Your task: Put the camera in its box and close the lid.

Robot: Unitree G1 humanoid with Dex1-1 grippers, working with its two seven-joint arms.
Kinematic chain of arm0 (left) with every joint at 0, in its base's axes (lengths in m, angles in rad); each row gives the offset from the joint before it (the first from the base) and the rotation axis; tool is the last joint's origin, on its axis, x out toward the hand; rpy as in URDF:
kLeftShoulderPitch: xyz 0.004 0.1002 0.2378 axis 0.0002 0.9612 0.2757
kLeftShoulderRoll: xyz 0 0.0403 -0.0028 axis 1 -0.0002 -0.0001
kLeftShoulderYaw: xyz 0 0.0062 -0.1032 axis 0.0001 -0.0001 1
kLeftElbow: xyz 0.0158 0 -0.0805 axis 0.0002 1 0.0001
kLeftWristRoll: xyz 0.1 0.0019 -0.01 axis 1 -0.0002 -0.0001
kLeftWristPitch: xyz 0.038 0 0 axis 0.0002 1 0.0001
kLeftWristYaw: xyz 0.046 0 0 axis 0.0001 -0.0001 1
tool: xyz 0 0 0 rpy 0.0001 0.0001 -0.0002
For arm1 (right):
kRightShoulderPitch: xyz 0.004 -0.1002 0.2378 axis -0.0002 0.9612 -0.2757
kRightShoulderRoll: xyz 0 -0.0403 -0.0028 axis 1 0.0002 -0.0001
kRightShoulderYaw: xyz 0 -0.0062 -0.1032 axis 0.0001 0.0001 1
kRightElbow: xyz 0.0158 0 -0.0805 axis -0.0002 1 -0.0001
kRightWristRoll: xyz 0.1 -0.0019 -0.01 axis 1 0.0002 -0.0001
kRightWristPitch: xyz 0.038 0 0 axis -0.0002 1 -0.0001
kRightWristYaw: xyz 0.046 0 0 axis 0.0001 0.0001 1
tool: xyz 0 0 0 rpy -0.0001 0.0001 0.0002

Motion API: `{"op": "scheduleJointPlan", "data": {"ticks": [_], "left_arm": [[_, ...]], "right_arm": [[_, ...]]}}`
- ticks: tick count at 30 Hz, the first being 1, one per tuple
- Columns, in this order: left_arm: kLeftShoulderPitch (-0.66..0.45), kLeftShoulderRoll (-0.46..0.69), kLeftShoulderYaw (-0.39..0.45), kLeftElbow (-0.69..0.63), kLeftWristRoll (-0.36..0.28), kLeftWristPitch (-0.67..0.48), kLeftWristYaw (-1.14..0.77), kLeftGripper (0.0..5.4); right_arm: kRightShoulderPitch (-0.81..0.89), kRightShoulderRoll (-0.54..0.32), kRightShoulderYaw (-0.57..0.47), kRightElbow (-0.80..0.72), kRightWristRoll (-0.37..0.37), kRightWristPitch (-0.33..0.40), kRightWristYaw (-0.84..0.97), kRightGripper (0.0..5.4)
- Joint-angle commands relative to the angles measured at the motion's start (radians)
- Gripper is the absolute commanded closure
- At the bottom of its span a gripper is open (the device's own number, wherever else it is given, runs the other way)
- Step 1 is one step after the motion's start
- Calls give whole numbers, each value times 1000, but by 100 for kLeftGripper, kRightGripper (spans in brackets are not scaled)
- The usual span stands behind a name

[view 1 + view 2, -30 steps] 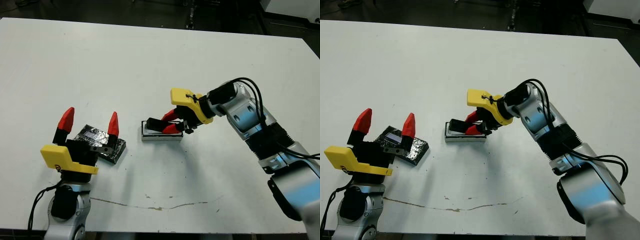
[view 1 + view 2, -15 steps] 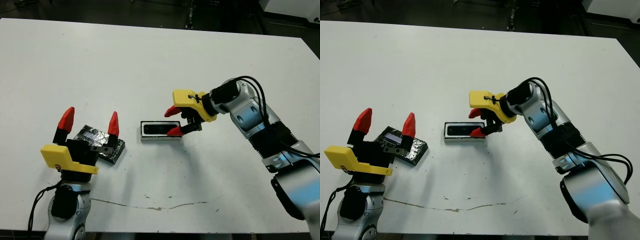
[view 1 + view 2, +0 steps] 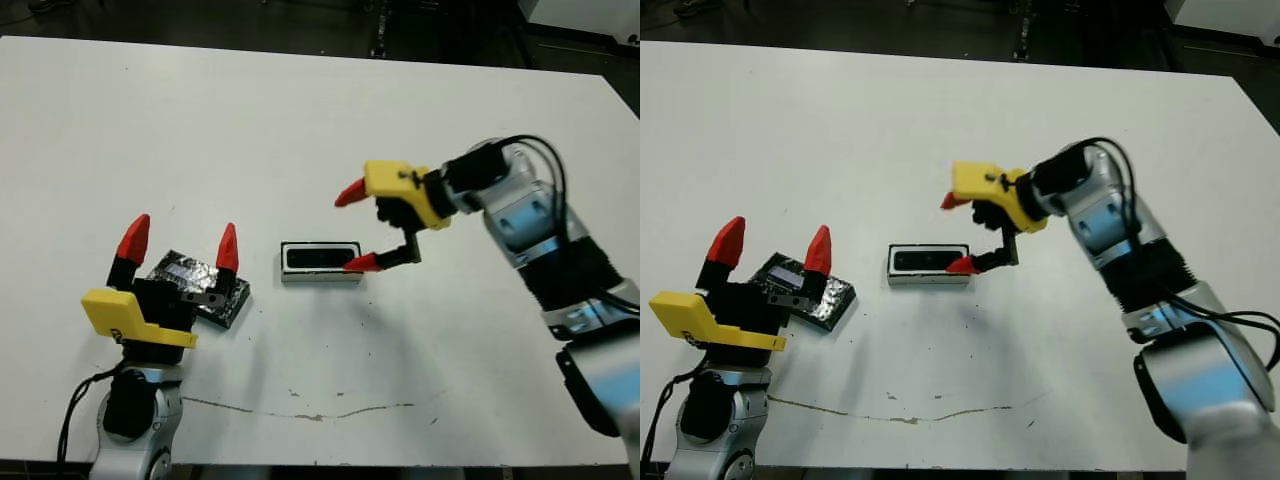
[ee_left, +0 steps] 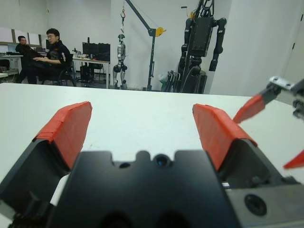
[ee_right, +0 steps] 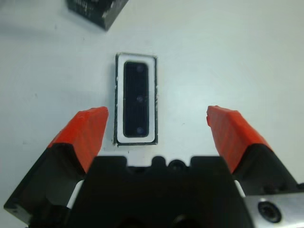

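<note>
The camera [image 3: 320, 258], a black bar, lies flat inside the box [image 3: 320, 278], a small white tray near the table's middle; the right wrist view looks straight down on the camera [image 5: 136, 99] and the box [image 5: 119, 95]. My right gripper [image 3: 354, 230] hovers open just right of the box and above it, holding nothing. The lid [image 3: 192, 271], black and speckled, rests on the table to the box's left, and a corner of the lid [image 5: 95, 9] shows in the right wrist view. My left gripper [image 3: 180, 246] stands open over the lid's near side, fingers pointing up, partly hiding it.
White table [image 3: 300, 120] with bare surface beyond and to the right of the box. A thin dark crack line [image 3: 300, 410] runs near the front edge. In the left wrist view, people [image 4: 45, 52] sit at desks far beyond the table, and robot stands [image 4: 202, 42] are there too.
My right gripper let go of the camera, which now lies in the box. It then opened wider and drew back up and to the right. The left arm stayed still.
</note>
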Motion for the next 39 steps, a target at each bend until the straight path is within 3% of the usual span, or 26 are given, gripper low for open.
{"op": "scheduleJointPlan", "data": {"ticks": [1, 7, 11, 18, 22, 29, 34, 39], "left_arm": [[9, 3, 0, 12, 7, -7, -3, 0], [8, 1, 2, 10, 8, -3, 3, 0], [2, 4, 7, 14, 1, -3, -2, 0], [-8, 9, 18, 22, -29, 6, -16, 0], [-15, 28, 31, 30, -2, -4, -20, 0], [-38, 77, 67, -3, -35, 37, -52, 0], [-86, 203, 138, -26, -88, 76, -153, 0], [-187, 440, 231, 16, -211, 154, -379, 0]], "right_arm": [[38, -43, -98, -82, 62, 81, -52, 1], [299, -17, -362, -395, 225, 286, -309, 1], [552, 65, -522, -637, 315, 295, -515, 23], [945, 276, -590, -788, 391, 156, -758, 120], [1105, 387, -557, -784, 372, 29, -858, 188], [1192, 423, -488, -696, 308, -184, -899, 295], [1196, 440, -470, -649, 341, -242, -902, 372], [1195, 436, -452, -640, 344, -247, -923, 447]]}}
